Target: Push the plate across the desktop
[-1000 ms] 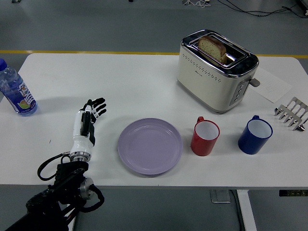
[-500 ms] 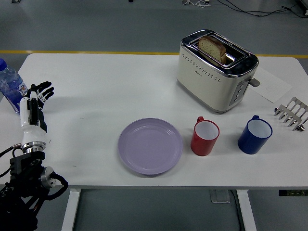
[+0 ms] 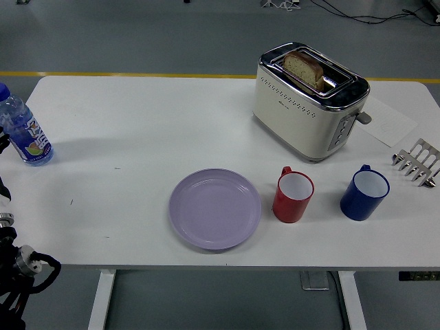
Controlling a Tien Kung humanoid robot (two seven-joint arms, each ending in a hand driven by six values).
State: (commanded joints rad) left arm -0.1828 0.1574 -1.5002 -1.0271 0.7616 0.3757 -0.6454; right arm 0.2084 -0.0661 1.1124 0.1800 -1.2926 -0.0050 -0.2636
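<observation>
A lilac plate [image 3: 215, 208] lies near the table's front edge, a little left of the middle. Nothing touches it. My left arm [image 3: 15, 265] shows only at the picture's left edge, below and beside the table's front left corner, far from the plate. Its hand is almost wholly cut off by the edge. My right arm is out of view.
A water bottle [image 3: 23, 134] stands at the far left. A red mug [image 3: 293, 196] stands just right of the plate, and a blue mug [image 3: 364, 194] further right. A toaster [image 3: 309, 103] with bread is behind them. A metal rack [image 3: 417, 161] and a paper sheet [image 3: 388, 124] are at the right.
My left arm has pulled back to the left, from beside the plate to the picture's left edge. The plate has stayed where it was.
</observation>
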